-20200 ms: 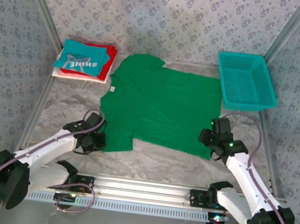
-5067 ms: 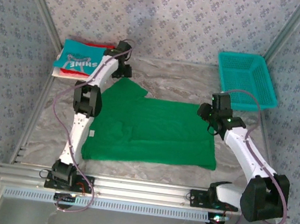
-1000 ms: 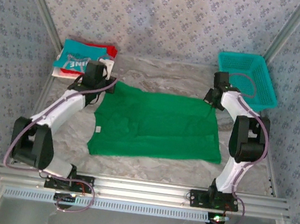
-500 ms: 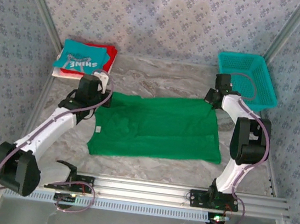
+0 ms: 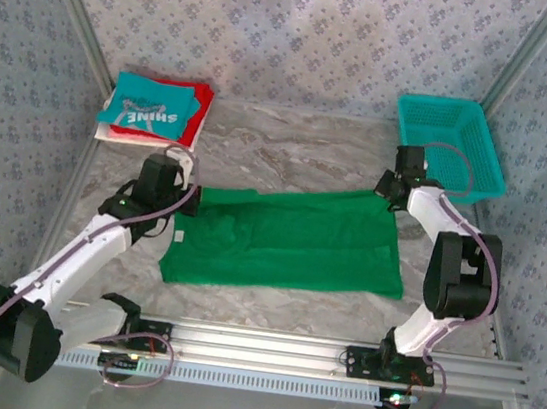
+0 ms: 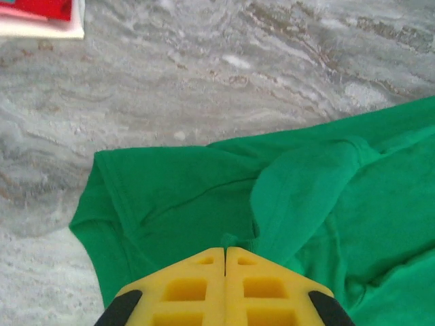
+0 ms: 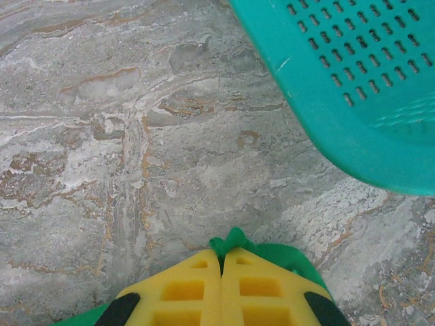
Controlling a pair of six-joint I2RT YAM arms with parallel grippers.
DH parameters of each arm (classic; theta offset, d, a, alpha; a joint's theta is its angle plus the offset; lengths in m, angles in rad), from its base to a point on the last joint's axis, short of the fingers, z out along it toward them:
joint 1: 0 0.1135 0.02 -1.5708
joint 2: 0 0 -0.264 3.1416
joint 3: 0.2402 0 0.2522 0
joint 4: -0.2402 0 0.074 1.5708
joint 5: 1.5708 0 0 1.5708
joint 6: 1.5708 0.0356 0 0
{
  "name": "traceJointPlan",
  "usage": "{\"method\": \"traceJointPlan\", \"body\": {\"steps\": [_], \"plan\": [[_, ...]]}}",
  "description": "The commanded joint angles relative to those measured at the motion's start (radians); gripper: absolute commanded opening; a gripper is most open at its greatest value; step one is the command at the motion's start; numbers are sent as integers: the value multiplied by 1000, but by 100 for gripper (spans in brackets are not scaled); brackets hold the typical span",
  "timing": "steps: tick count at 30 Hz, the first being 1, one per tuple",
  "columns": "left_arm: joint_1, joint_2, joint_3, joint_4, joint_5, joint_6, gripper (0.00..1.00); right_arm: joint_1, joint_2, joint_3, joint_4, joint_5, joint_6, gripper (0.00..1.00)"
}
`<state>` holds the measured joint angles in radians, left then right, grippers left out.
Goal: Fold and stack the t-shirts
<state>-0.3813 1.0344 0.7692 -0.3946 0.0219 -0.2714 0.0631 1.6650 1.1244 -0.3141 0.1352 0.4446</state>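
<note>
The bright green t-shirt point(image 5: 284, 241) lies folded into a wide band across the middle of the table. My left gripper point(image 5: 183, 203) is shut on a pinch of its far left edge, and the yellow fingertips point(image 6: 225, 250) meet over rumpled green cloth point(image 6: 306, 190). My right gripper point(image 5: 388, 194) is shut on the far right corner, where a tuft of green cloth point(image 7: 234, 239) sticks out between the pads point(image 7: 222, 252). The teal "SHINE" t-shirt point(image 5: 150, 106) tops a folded stack with red and white ones at the back left.
A teal mesh basket point(image 5: 449, 147) stands at the back right, close beside my right gripper, its wall point(image 7: 353, 81) just ahead. The stack's corner point(image 6: 41, 17) is ahead of the left gripper. Bare marbled tabletop point(image 5: 291, 146) lies behind the shirt.
Over the last second both grippers have drawn the shirt's far edge toward the near side. The left one moved more, so the green band is now narrower.
</note>
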Motion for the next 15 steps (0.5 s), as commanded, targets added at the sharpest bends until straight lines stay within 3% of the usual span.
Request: {"method": "traceJointPlan", "body": {"steps": [1, 8, 15], "plan": [[-11, -42, 10, -56, 38, -44, 0, -8, -26, -6, -31, 26, 13, 0], [-40, -86, -10, -139, 50, -100, 0, -8, -95, -70, -45, 22, 34, 0], [-64, -182, -101, -174, 75, -182, 2, -9, -235, -214, -101, 7, 66, 13]]}}
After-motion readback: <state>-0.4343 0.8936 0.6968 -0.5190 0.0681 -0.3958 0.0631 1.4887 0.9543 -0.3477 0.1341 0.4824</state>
